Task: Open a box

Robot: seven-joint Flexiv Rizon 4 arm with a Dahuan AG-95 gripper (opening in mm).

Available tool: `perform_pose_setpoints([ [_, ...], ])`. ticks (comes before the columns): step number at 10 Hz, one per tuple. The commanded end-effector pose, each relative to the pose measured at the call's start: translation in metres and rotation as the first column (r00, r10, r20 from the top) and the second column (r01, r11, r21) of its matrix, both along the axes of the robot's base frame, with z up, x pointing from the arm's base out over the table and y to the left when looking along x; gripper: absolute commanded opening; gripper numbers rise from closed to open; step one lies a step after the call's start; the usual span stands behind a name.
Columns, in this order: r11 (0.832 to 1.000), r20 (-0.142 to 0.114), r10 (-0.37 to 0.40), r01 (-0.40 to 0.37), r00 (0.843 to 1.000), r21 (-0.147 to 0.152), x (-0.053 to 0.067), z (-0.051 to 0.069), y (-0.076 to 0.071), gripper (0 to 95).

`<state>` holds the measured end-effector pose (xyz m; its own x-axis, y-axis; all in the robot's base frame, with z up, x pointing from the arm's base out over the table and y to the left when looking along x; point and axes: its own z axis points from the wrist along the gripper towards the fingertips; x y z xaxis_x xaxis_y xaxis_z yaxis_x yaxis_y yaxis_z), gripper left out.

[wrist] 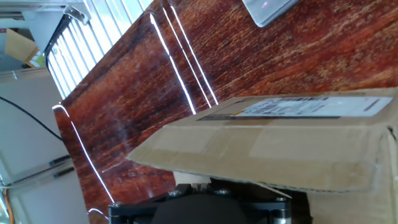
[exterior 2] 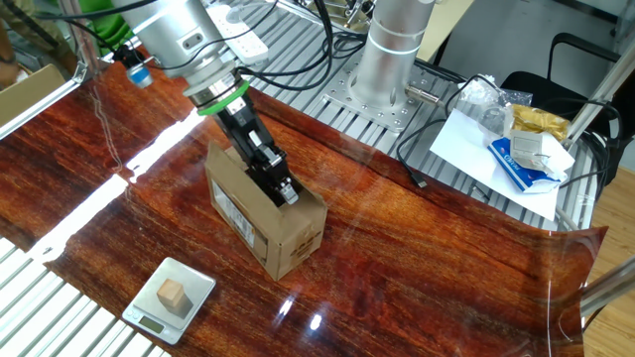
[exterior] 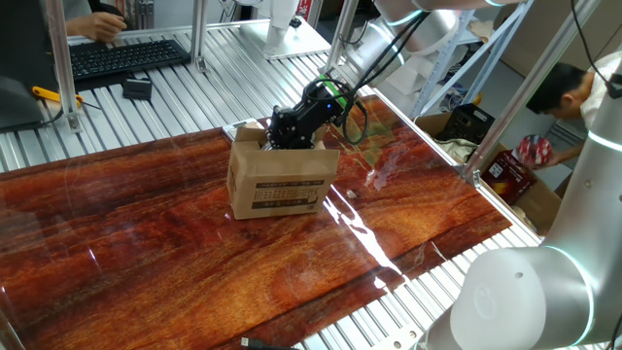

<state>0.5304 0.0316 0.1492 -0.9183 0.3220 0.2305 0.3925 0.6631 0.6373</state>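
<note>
The box (exterior: 277, 185) is a small brown carton with a black text block on its long side, standing on the red wood-grain table top (exterior: 146, 243). It also shows in the other fixed view (exterior 2: 260, 220). My gripper (exterior 2: 287, 194) reaches down at a slant into the box's open top, near the end with the logo face, and its fingers are between the top flaps. In one fixed view the gripper (exterior: 288, 130) goes in at the box's top far edge. In the hand view a brown flap (wrist: 267, 155) lies across the black hand body (wrist: 205, 208) and hides the fingers.
A small scale with a wooden cube (exterior 2: 171, 295) sits near the table's edge. Papers and a blue packet (exterior 2: 524, 159) lie beside the arm's base (exterior 2: 392, 59). A larger carton with items (exterior: 507, 173), a person (exterior: 575, 86) and a keyboard (exterior: 126, 56) are off the table.
</note>
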Motion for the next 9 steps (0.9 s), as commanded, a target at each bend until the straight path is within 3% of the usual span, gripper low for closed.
perform_pose_setpoints([
  [1, 0.974, 0.043, 0.115, -0.104, 0.993, -0.200, -0.001, 0.000, -0.001, 0.0],
  [3, 0.955, 0.052, 0.143, -0.124, 0.988, -0.268, -0.001, -0.001, 0.000, 0.0],
  [4, 0.925, 0.052, 0.183, -0.154, 0.982, -0.347, -0.001, -0.001, 0.000, 0.0],
  [6, 0.900, 0.046, 0.211, -0.176, 0.976, -0.399, 0.000, -0.004, 0.000, 0.0],
  [7, 0.870, 0.043, 0.247, -0.202, 0.968, -0.449, 0.002, -0.008, -0.003, 0.0],
  [9, 0.847, 0.042, 0.272, -0.218, 0.961, -0.485, 0.003, -0.012, -0.007, 0.0],
])
